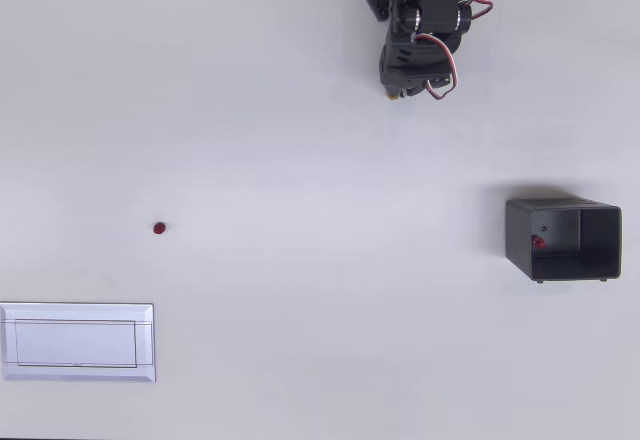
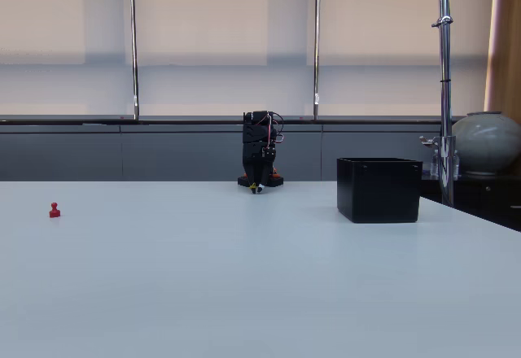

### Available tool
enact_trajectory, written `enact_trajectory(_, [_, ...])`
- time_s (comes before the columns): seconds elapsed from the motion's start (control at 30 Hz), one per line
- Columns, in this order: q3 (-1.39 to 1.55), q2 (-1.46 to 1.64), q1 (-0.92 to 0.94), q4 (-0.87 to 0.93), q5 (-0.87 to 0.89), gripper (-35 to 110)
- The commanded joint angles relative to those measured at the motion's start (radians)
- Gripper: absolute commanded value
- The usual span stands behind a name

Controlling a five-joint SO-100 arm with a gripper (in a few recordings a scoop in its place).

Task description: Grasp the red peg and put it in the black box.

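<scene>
Nearest the camera in the fixed view lies a bare stretch of the pale surface; the first thing standing on it is the red peg, upright at the far left. From overhead the red peg shows as a small round dot left of centre, alone on the surface, with a flat white framed plate near it toward the bottom-left corner.

Folded up at the top edge of the overhead view is the black arm, its hand pointing down toward the surface; the fingers are too bunched and dark to tell whether they are parted or together. In the fixed view the hand sits low at the arm's base, at the far edge of the surface.

The peg is well apart from the hand, off to the left in both views. The black box stands at the right, also well apart from the hand, and another red peg lies inside it against its left wall. In the fixed view the black box stands right of the arm.
</scene>
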Motion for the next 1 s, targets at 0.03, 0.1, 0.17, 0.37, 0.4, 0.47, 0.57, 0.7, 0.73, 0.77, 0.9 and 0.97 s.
enact_trajectory(0.03, [0.008, -0.012, 0.020, 0.041, 0.035, 0])
enact_trajectory(0.1, [0.008, -0.012, 0.020, 0.041, 0.035, 0])
enact_trajectory(0.17, [0.008, -0.012, 0.014, 0.041, 0.046, 0])
enact_trajectory(0.37, [0.008, -0.012, 0.031, 0.041, 0.044, 1])
enact_trajectory(0.4, [0.008, -0.012, 0.051, 0.037, 0.084, 1])
enact_trajectory(0.47, [0.008, -0.002, 0.112, -0.038, 0.100, 1])
enact_trajectory(0.57, [0.008, 0.112, 0.250, -0.247, 0.127, 3])
enact_trajectory(0.7, [0.008, 0.356, 0.469, -0.643, 0.144, 8])
enact_trajectory(0.73, [0.008, 0.423, 0.515, -0.756, 0.137, 8])
enact_trajectory(0.77, [0.009, 0.499, 0.555, -0.877, 0.121, 8])
enact_trajectory(0.9, [0.018, 0.808, 0.672, -1.374, 0.037, 7])
enact_trajectory(0.97, [0.026, 0.948, 0.712, -1.534, 0.020, 4])
